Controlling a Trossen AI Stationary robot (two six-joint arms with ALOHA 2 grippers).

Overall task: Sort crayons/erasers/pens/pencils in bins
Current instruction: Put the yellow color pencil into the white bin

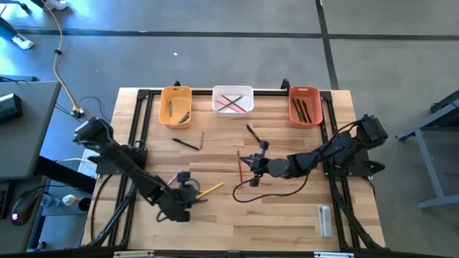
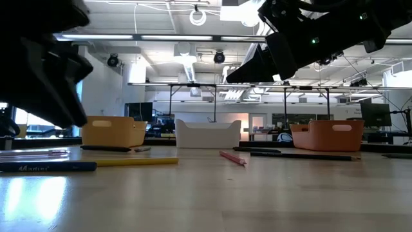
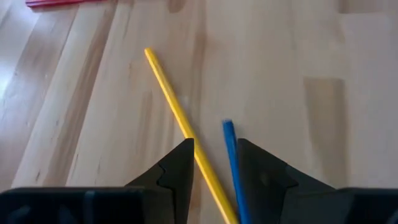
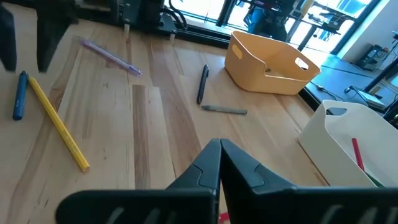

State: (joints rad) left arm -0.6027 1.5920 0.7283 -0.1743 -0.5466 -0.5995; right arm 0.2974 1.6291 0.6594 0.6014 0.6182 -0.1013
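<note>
We have the left hand (image 3: 212, 163) spread open low over the near-left tabletop (image 1: 280, 215), straddling the yellow pencil (image 3: 181, 127); a blue marker (image 3: 232, 160) lies just beside it. We judge the pencil light, stiff, prone to roll: pinch mid-shaft. Right hand (image 4: 219, 157) clenched empty mid-table. Bins (image 1: 176, 106) stand far

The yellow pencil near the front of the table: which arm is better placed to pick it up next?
Left. The left gripper hangs open right over the yellow pencil, fingers either side. The right gripper is shut, farther away by the red pencil.
</note>
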